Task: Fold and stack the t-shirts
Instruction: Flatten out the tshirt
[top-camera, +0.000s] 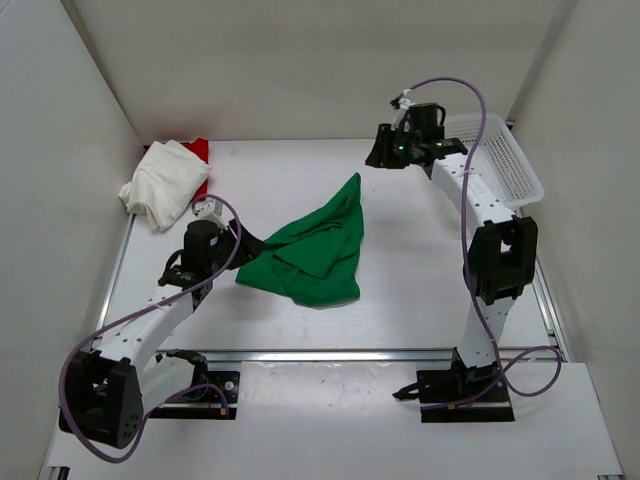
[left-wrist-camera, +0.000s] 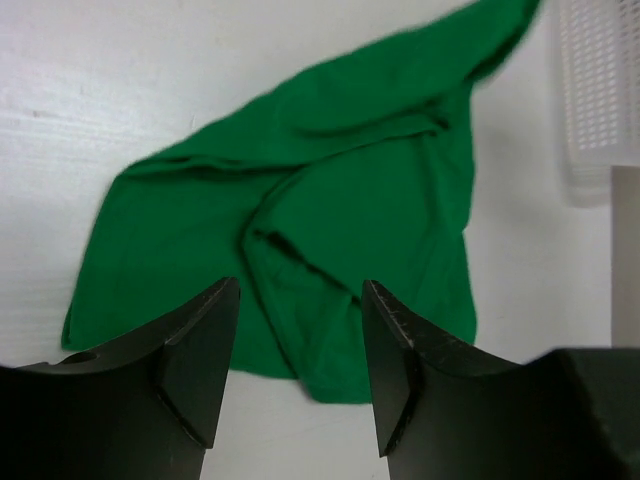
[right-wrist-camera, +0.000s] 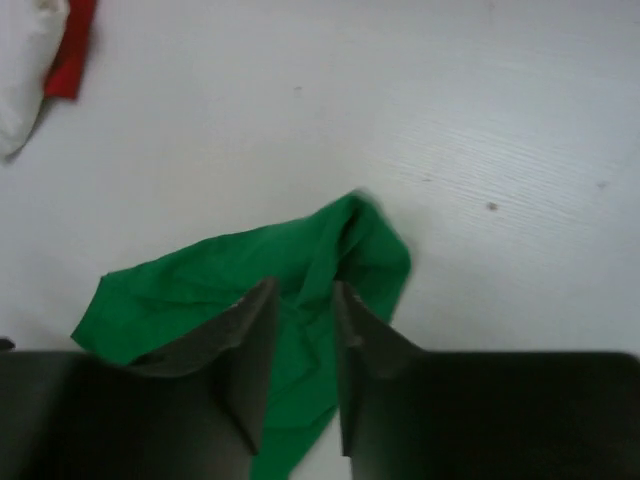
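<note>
Top external, green t-shirt (top-camera: 315, 250) crumpled, unfolded

**Soft Cloth, Hard Plastic, a Little Metal**

All of soft matt cloth: green shirt (top-camera: 310, 250) creased and rumpled, white shirt (top-camera: 163, 183) bunched, red shirt (top-camera: 198, 149) barely showing. Beneath them, table (top-camera: 420, 270) in smooth matt white, faintly grained up close. Basket (top-camera: 505, 165) of white plastic mesh. Left fingers (left-wrist-camera: 195, 360) in dark plastic, dull-sheened. Along the near edge, rail (top-camera: 350, 355) of bare metal. Cables (top-camera: 455, 80) in smooth purple sheathing.
</note>
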